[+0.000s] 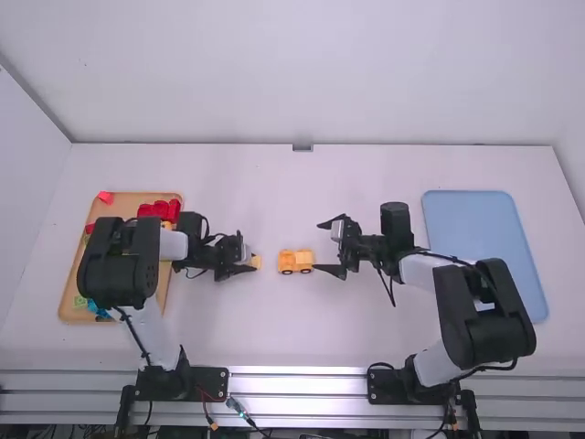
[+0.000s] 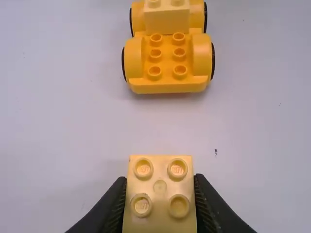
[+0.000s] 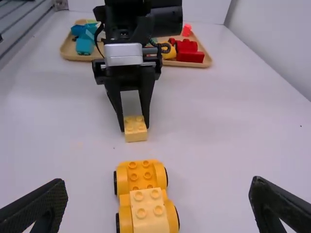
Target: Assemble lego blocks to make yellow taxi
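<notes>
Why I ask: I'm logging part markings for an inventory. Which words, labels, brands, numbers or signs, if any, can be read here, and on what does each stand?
No text can be read.
Studs of the pale yellow block in the left gripper: faint marks, too small to read.
Wheeled yellow base: none readable.
Blue tray: none readable.

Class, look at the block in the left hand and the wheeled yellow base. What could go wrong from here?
The base sits on wheels with neither hand gripping it, so it might roll when pressed.

The left hand must align its held block with the studs; a slight twist could leave it crooked.

The right hand is open around the base and could nudge it askew when closing.
</notes>
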You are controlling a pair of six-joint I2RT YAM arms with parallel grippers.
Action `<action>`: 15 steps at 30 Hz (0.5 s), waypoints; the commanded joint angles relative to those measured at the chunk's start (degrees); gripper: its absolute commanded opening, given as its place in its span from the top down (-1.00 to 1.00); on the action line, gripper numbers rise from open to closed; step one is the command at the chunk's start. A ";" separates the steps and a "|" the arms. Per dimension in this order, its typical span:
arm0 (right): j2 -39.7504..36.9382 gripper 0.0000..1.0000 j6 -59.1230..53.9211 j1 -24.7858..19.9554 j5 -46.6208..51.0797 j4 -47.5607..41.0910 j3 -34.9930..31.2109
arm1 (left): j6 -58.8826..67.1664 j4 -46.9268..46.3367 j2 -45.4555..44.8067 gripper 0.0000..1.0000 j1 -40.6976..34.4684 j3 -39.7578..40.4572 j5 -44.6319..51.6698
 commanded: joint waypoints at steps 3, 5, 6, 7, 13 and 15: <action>0.31 -0.98 0.09 -0.37 -0.50 0.07 -0.52 | 0.09 0.81 0.66 0.10 -0.26 -2.05 0.15; 0.31 -0.98 0.09 -0.37 -0.50 0.09 -0.52 | 0.11 0.72 0.66 -0.05 -0.24 -2.05 0.13; 0.31 -0.98 0.09 -0.35 -0.50 0.07 -0.52 | 0.09 0.70 0.68 -0.12 -0.22 -2.05 0.17; 0.31 -0.98 0.09 -0.26 -0.48 0.09 -0.52 | 0.09 0.74 0.66 -0.11 -0.22 -2.05 0.15; 0.31 -0.98 0.07 -0.26 -0.50 0.09 -0.52 | 0.09 0.81 0.66 0.24 -0.20 -2.05 0.20; 0.31 -0.98 0.09 -0.39 -0.48 0.09 -0.52 | 0.07 0.61 0.66 0.45 -0.22 -1.75 0.20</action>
